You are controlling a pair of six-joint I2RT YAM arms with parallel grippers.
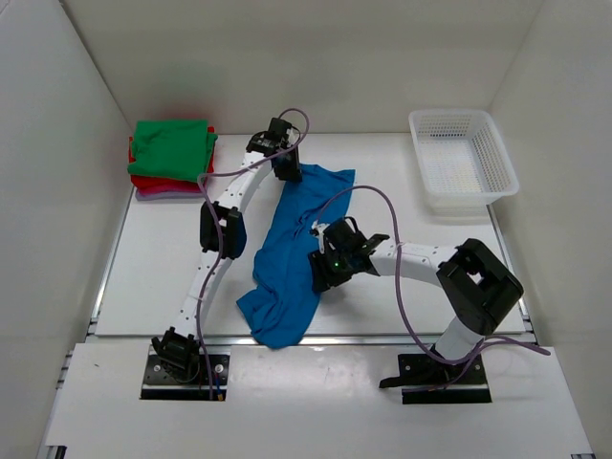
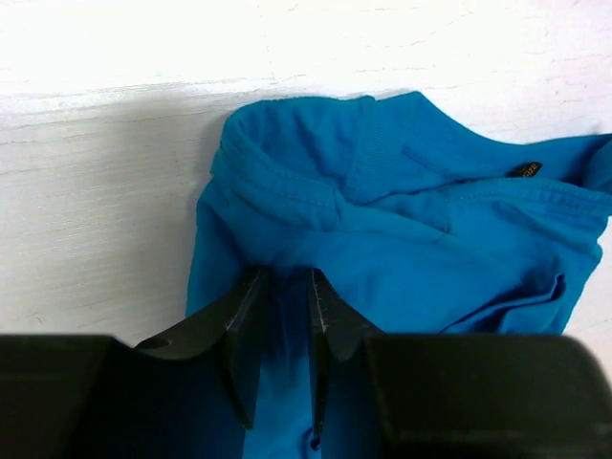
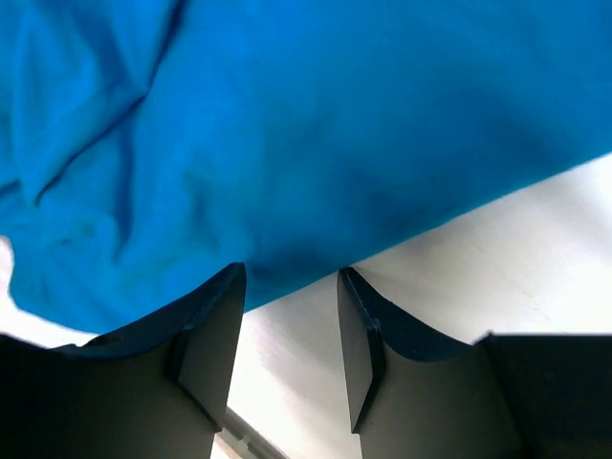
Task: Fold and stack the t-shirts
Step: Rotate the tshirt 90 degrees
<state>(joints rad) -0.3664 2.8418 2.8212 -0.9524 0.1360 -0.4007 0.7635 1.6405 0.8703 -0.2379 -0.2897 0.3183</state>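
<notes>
lying crumpled mid-frame, the shirt point(image 1: 287, 258) looks soft, light and floppy; best taken by hems or shoulder seams. left gripper point(image 2: 287, 277) pinches its upper end; right gripper point(image 3: 292, 273) stands open at its edge.

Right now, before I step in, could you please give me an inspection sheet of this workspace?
Surface: white table, no stains seen.
Job's things: blue t-shirt crumpled mid-table; folded stack far left, green t-shirt on red t-shirt on pale pink t-shirt.
Clutter: white mesh basket, far right.
Grippers: left gripper pinching the blue t-shirt near its collar; right gripper open at its edge.
Cables: purple cables loop along both arms.
Surroundings: white walls.
</notes>
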